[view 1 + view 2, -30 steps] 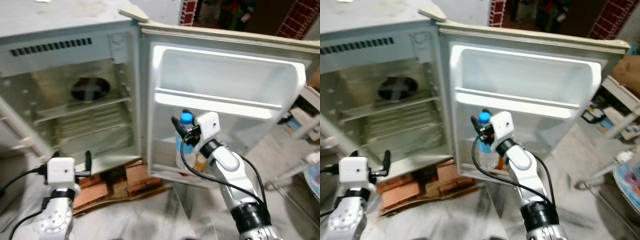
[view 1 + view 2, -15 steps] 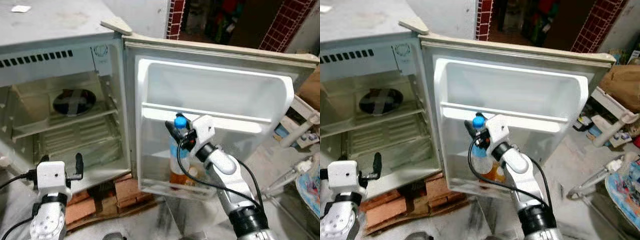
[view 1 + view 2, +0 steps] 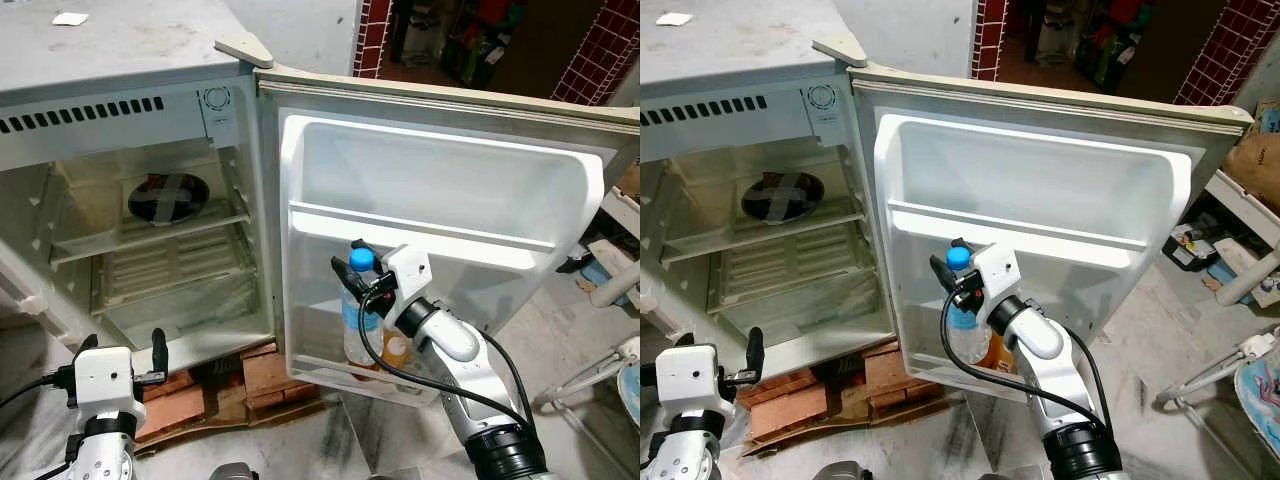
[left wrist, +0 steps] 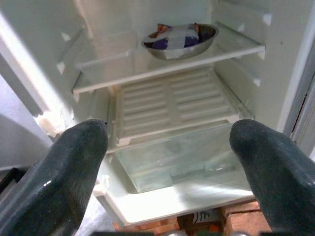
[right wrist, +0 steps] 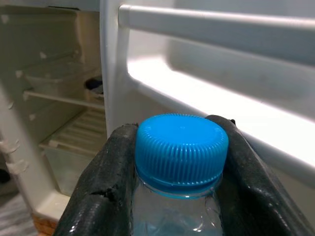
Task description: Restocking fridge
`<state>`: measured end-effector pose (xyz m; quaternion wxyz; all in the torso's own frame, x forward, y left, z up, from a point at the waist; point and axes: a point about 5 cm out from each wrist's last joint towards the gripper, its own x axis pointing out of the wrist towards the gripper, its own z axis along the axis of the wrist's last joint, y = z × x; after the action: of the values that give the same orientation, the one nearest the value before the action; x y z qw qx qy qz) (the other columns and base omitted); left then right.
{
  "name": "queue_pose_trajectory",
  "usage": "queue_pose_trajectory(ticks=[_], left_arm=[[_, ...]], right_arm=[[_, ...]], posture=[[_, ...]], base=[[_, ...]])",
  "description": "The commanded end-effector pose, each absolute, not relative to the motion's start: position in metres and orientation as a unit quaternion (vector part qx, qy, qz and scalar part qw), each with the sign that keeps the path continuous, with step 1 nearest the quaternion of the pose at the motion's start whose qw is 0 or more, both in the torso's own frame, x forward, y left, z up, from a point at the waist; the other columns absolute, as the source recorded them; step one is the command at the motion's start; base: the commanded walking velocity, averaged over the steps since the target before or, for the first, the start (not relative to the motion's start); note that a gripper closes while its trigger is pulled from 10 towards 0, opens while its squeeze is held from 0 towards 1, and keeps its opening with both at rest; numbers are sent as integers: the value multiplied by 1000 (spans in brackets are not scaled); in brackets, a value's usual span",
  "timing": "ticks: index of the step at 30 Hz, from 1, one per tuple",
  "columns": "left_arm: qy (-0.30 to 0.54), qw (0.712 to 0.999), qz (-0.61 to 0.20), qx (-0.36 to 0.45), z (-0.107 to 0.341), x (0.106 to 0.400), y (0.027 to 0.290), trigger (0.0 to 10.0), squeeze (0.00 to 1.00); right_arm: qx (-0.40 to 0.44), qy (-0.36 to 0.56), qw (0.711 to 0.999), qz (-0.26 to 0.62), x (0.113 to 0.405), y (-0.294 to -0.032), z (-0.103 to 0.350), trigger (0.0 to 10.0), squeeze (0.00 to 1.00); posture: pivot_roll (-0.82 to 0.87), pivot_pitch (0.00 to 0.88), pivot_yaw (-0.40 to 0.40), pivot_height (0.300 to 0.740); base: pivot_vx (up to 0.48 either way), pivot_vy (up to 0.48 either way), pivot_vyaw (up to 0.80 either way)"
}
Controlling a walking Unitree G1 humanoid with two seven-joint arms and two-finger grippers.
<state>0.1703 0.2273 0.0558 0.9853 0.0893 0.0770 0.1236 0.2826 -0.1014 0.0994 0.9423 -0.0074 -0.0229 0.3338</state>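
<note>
An open fridge stands at eleven o'clock of the robot, its door swung out to one o'clock. Inside the cabinet, a bowl sits on the upper shelf, above a slatted shelf and a drawer at the bottom. At the door's lower bin, a water bottle is held upright below the door rail, with a second bottle just beside it toward three o'clock. The right gripper has its jaws closed around the water bottle's neck, under the cap. The left gripper, jaws apart, hovers before the cabinet at seven o'clock. Bricks lie under the fridge.
</note>
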Motion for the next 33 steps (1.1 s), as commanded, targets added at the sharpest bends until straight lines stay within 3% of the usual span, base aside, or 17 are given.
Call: queue_pose_trajectory(ticks=[1,14,33], left_arm=[[76,984,128,95,58,170,227,10000,0],[81,983,129,101,58,170,227,10000,0],[92,978,148,113,57,171,233,10000,0]], right_arm=[[-7,-32,938,345,284,-99,106,10000,0],[-5,-29,935,355,285,-99,105,10000,0],[-2,-37,930,365,288,-94,108,10000,0]], posture=[[88,60,-43,685],[90,65,-42,605],[91,62,-40,600]], base=[[0,0,0],[0,0,0],[0,0,0]])
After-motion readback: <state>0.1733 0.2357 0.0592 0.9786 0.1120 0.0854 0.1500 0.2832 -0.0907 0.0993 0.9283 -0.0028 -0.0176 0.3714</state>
